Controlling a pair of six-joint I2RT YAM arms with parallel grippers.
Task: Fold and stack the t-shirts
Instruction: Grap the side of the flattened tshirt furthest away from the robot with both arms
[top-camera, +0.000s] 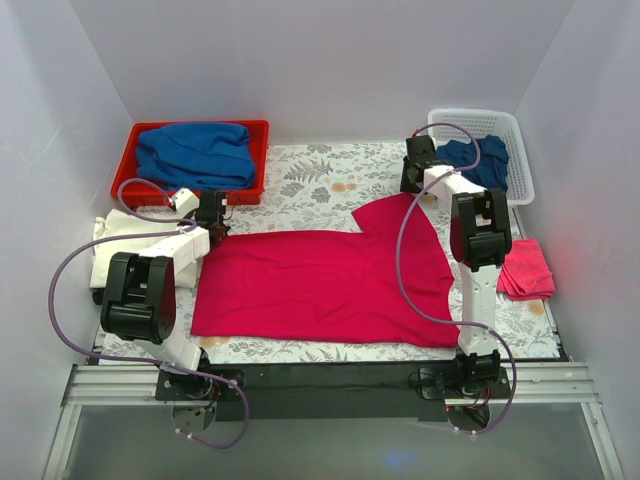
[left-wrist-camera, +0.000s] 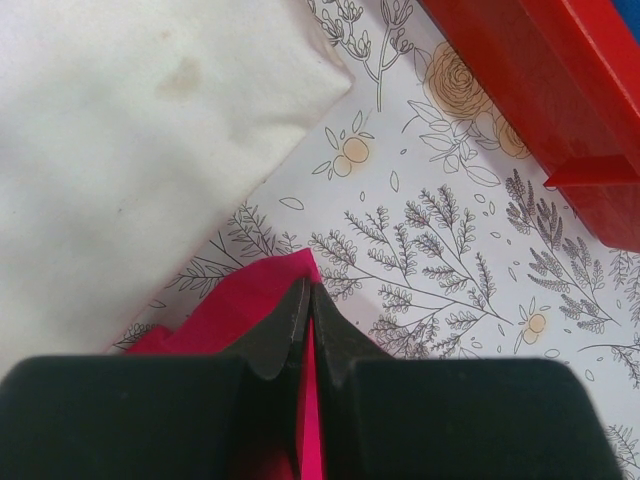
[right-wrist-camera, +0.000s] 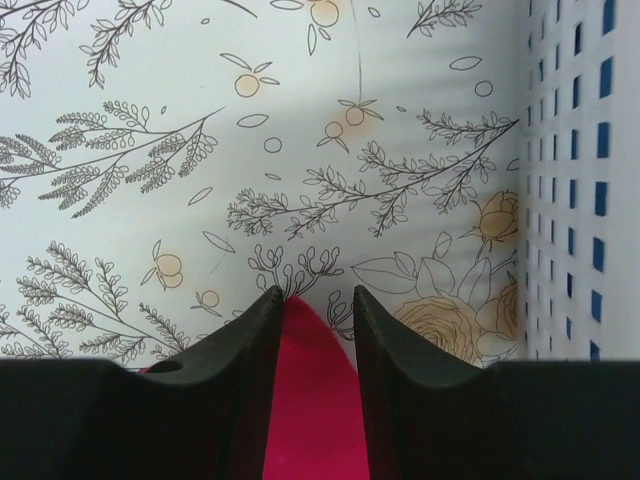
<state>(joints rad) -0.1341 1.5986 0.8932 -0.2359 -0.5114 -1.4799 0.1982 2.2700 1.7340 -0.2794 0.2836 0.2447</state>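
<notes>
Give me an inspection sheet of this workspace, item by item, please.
Surface: flowered cloth, flat.
Job's things: crimson shirt spread flat; cream shirt at left; blue shirts in red tray and white basket; pink shirt folded at right.
Clutter: nothing seen.
Grippers: left gripper shut on crimson shirt; right gripper open, shirt tip between its jaws.
Cables: purple cables loop from both arms, right one over the crimson shirt.
Surroundings: white walls.

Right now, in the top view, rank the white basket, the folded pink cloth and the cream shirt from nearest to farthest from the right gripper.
From the right gripper:
1. White basket, just to its right, at the back of the table.
2. Folded pink cloth, on the right side, closer to the arm bases.
3. Cream shirt, at the far left edge.
</notes>
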